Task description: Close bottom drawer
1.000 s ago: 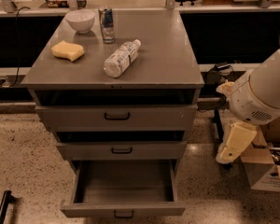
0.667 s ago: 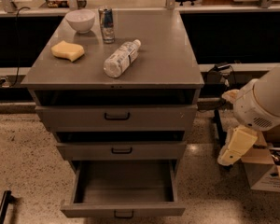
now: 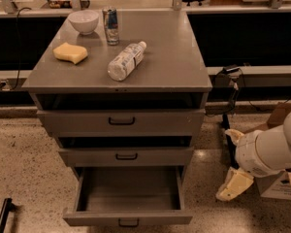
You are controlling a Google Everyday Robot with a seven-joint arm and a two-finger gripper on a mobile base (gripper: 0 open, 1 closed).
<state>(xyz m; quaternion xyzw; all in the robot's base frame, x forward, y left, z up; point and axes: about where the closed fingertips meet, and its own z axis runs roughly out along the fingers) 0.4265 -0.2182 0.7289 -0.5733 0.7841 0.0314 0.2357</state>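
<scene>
The bottom drawer (image 3: 127, 218) of the grey cabinet is pulled out toward me and looks empty inside. Its flat front carries a small dark handle (image 3: 128, 223) at the centre. My gripper (image 3: 233, 161) hangs low at the right of the cabinet, beside the open drawer and apart from it. Its two cream fingers (image 3: 234, 185) stand spread apart and hold nothing. The white arm (image 3: 274, 149) runs off the right edge.
The two upper drawers (image 3: 121, 122) are slightly ajar. On the cabinet top stand a white bowl (image 3: 83, 20), a can (image 3: 110, 25), a yellow sponge (image 3: 70, 52) and a lying plastic bottle (image 3: 126, 60). Cardboard boxes (image 3: 281, 178) and cables (image 3: 230, 101) sit at the right on the speckled floor.
My arm and gripper have dropped lower at the right of the cabinet, down to the level of the bottom drawer. The drawer has not moved.
</scene>
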